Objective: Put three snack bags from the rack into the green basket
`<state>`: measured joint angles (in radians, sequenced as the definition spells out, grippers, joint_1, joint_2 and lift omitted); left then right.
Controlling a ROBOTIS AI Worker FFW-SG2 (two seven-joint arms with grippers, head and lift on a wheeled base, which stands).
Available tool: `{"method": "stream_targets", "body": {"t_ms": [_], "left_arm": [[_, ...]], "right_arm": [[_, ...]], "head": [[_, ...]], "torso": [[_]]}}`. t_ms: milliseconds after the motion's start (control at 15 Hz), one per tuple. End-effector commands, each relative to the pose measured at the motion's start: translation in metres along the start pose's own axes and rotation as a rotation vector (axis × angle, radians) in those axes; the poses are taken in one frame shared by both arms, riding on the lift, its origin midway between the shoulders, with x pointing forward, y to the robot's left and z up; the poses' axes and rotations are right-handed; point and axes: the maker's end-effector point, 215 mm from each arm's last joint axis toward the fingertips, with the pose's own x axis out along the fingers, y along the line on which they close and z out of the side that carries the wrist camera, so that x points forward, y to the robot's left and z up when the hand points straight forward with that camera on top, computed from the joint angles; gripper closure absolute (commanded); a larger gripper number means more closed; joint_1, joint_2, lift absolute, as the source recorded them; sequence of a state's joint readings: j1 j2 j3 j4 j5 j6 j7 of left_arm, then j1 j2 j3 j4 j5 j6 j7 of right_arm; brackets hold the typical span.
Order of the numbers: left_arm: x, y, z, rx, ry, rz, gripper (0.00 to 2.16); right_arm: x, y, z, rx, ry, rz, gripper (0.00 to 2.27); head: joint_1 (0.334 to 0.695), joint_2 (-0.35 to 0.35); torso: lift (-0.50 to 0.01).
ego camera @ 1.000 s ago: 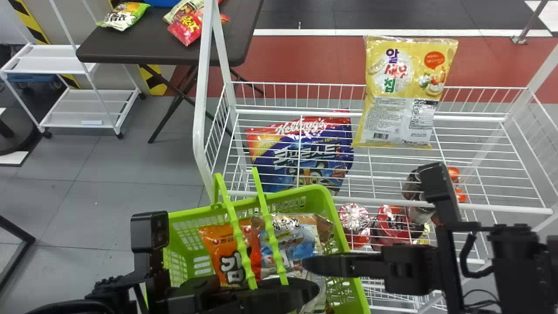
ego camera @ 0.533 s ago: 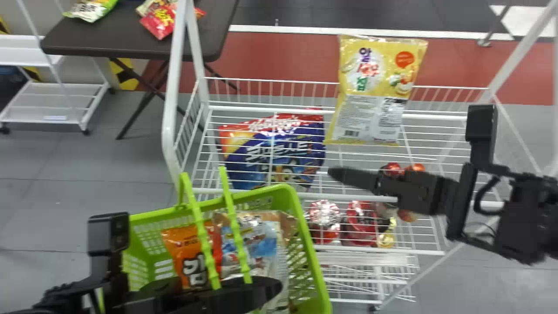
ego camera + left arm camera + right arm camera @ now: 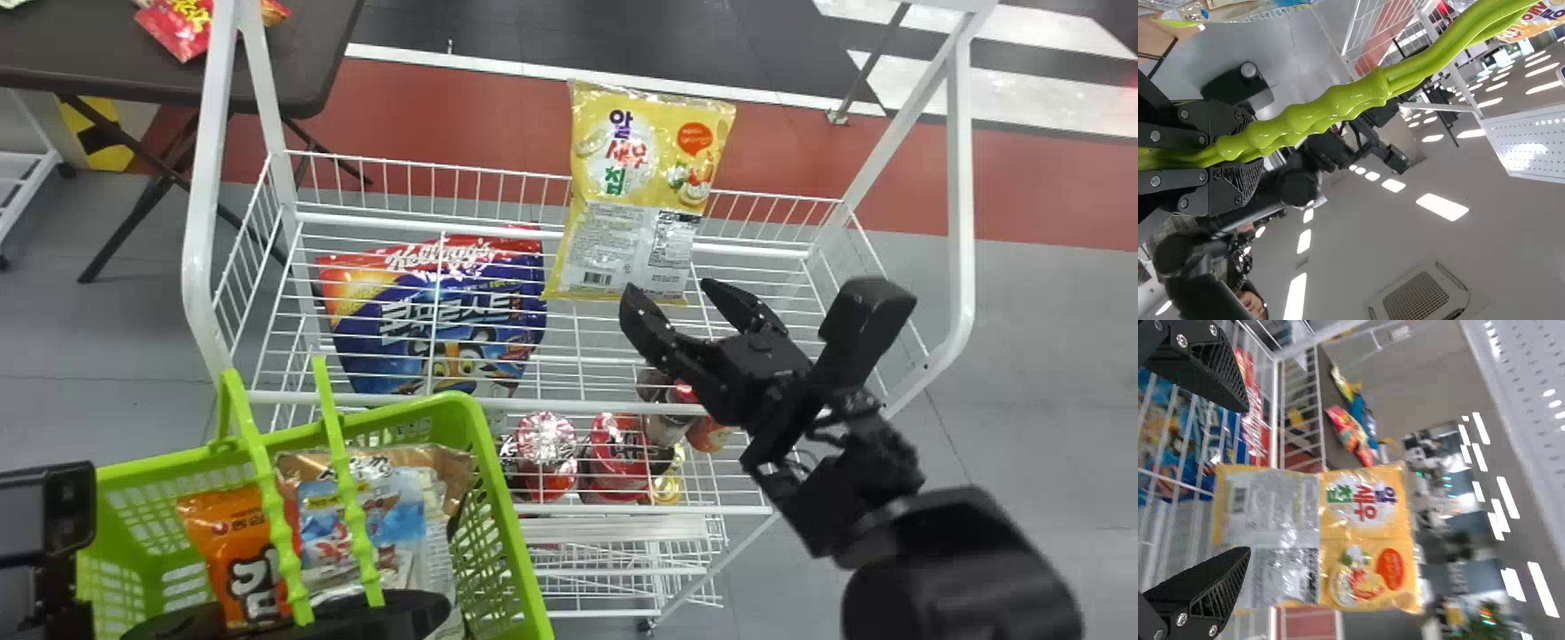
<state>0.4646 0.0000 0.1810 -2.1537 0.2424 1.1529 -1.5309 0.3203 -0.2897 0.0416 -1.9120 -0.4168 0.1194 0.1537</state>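
Observation:
My right gripper (image 3: pixel 671 298) is open at the lower edge of the yellow snack bag (image 3: pixel 645 191), which stands upright against the rack's back rail. In the right wrist view, the fingers of the right gripper (image 3: pixel 1245 480) are apart with the yellow bag (image 3: pixel 1365 540) before them; whether they touch it, I cannot tell. My left gripper (image 3: pixel 302 618) is at the green basket (image 3: pixel 507 533), partly cut off by the bottom edge. The left wrist view has the left gripper (image 3: pixel 1238 157) shut on the green handles (image 3: pixel 1338 103). An orange bag (image 3: pixel 236 542) and a blue-and-white bag (image 3: pixel 373 524) lie inside the basket.
A large blue-and-red bag (image 3: pixel 436 320) lies in the left of the white wire rack (image 3: pixel 605 407). Round red packages (image 3: pixel 618 453) are on a lower shelf. A dark table (image 3: pixel 293 80) with a red packet (image 3: pixel 178 27) stands back left.
The head view has swung to the right. From above the basket's right side, my right gripper has moved out over the rack to the yellow bag. The left one still holds the handles.

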Motion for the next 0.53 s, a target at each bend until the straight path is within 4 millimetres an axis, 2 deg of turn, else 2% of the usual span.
{"method": "stream_targets", "body": {"t_ms": [0, 267, 467], "left_arm": [[-0.002, 0.001, -0.001, -0.005, -0.006, 0.005, 2.15], [-0.005, 0.004, -0.002, -0.012, -0.009, 0.014, 2.15], [-0.005, 0.007, -0.005, -0.019, -0.008, 0.018, 2.15]], "right_arm": [[-0.017, -0.003, -0.013, -0.052, -0.055, -0.037, 0.08], [-0.045, -0.004, -0.03, -0.099, -0.085, -0.089, 0.08], [-0.059, 0.002, -0.028, -0.1, -0.115, -0.088, 0.09]], "head": [[0.695, -0.231], [0.695, -0.257], [0.695, -0.267]], "torso": [[0.0], [0.0], [0.0]]}}
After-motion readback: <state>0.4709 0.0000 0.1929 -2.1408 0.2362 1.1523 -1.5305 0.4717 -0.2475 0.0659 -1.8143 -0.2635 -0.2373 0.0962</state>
